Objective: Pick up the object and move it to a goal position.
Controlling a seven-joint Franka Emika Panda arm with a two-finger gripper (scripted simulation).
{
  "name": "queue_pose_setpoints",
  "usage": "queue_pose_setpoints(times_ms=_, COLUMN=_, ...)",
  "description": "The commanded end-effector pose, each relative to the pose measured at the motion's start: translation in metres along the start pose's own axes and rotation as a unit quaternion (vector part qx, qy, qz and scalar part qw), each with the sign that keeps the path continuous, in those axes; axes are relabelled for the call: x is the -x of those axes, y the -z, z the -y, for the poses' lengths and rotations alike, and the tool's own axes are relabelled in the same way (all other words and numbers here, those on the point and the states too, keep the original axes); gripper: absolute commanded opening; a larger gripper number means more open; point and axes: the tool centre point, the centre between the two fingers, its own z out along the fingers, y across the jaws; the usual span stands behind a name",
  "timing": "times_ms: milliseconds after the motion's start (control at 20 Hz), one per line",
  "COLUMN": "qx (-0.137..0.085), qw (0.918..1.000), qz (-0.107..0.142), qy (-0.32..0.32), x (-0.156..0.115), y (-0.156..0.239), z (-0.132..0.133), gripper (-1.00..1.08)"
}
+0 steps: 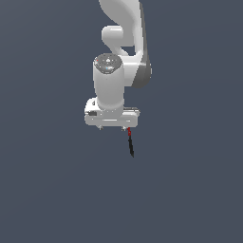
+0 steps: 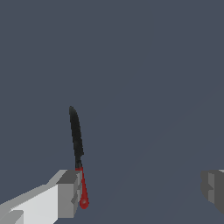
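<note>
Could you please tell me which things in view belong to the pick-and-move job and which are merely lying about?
Part of the job:
- the black-bladed knife with a red handle
- the tool, jaws wide apart, knife beside one finger

Lying about:
- nothing else is visible in either view

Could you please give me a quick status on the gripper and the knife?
White gripper open, fingers wide apart. Thin black-bladed knife with red handle lies beside one finger, not clamped; contact unclear. Nothing else in view on the plain grey ground.
</note>
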Motion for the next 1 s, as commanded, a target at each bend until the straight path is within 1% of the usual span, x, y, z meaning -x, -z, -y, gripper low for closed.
queue_pose_setpoints(times_ms=0, qx=0.000, qw=1.0000, qz=0.000, qy=0.002, x=0.001, y=-0.005, z=0.004, gripper=1.00)
queue_pose_setpoints(times_ms=200, qx=-0.001, qw=1.0000, qz=0.000, qy=0.009, x=0.005, y=-0.020, z=0.015, gripper=1.00)
queue_pose_setpoints(times_ms=400, qx=-0.003, qw=0.9998, qz=-0.001, qy=0.019, x=0.012, y=-0.042, z=0.031, gripper=1.00)
queue_pose_setpoints(times_ms=700, qx=-0.006, qw=0.9993, qz=-0.002, qy=0.038, x=0.029, y=-0.082, z=0.062, gripper=1.00)
queue_pose_setpoints(times_ms=950, qx=-0.009, qw=0.9988, qz=-0.003, qy=0.048, x=0.041, y=-0.104, z=0.079, gripper=1.00)
